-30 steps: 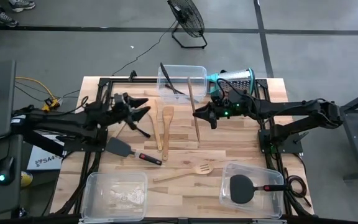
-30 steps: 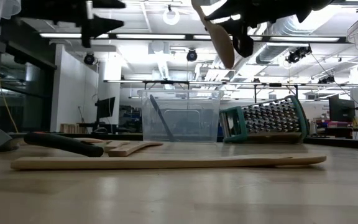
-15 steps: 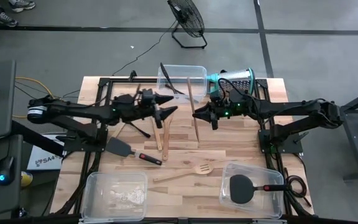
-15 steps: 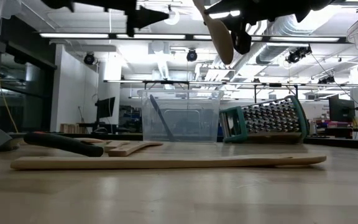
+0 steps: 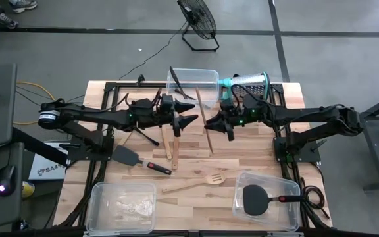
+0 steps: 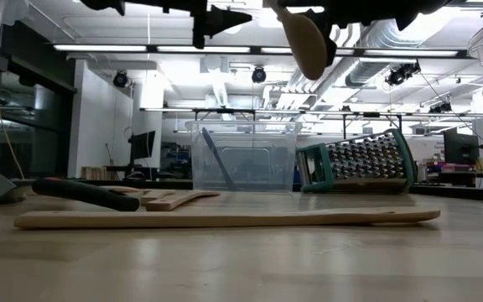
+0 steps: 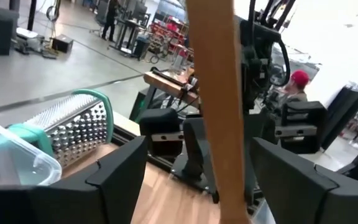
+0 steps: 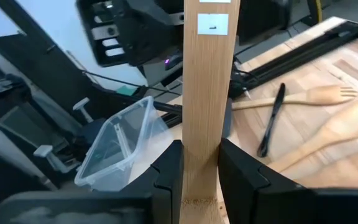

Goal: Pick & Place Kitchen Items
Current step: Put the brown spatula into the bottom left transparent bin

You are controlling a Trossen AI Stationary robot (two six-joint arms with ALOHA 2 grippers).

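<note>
The left hand [image 5: 188, 122] is held above the middle of the worktop [image 5: 255, 153], its fingers spread wide apart and gripping nothing; through the left wrist camera a pale wooden handle [image 7: 219, 106] is seen in the gap between its fingers [image 7: 120, 177], farther off, held by the other arm. Below it, wooden spoons [image 5: 176, 128] and a black spatula [image 5: 131, 157] are laid flat on the worktop. Just to the right, the right hand [image 5: 224, 123] is closed on a long wooden utensil [image 5: 204, 118], which is lifted clear of the worktop. At the front right, another black spatula [image 5: 258, 199] is lying inside a clear bin [image 5: 242, 179].
</note>
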